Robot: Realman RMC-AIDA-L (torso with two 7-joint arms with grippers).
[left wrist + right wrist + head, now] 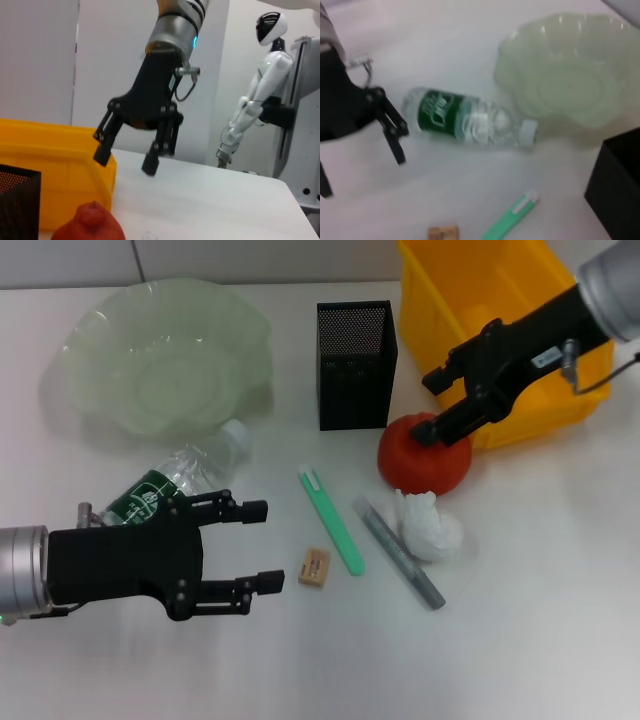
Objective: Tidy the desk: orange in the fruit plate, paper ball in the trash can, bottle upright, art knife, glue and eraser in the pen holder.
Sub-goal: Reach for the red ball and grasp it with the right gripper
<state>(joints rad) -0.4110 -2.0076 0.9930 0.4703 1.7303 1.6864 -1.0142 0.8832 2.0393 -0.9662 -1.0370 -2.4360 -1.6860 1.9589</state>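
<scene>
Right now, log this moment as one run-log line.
right end effector: open, over red-orange orange | left end effector: open, beside lying clear plastic bottle | pale green fruit plate: no fruit

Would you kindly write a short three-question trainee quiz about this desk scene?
1. True or false: the clear plastic water bottle with the green label stands upright.
2. Which gripper is at the round orange fruit: A) left gripper, B) right gripper?
3. Fill in: the crumpled white paper ball lies beside the ____, not in the yellow plastic bin.

Key
1. False: it lies on its side near the pale green scalloped fruit plate.
2. B; its open fingers are above the fruit, while the left one hovers open by the bottle.
3. orange
</scene>
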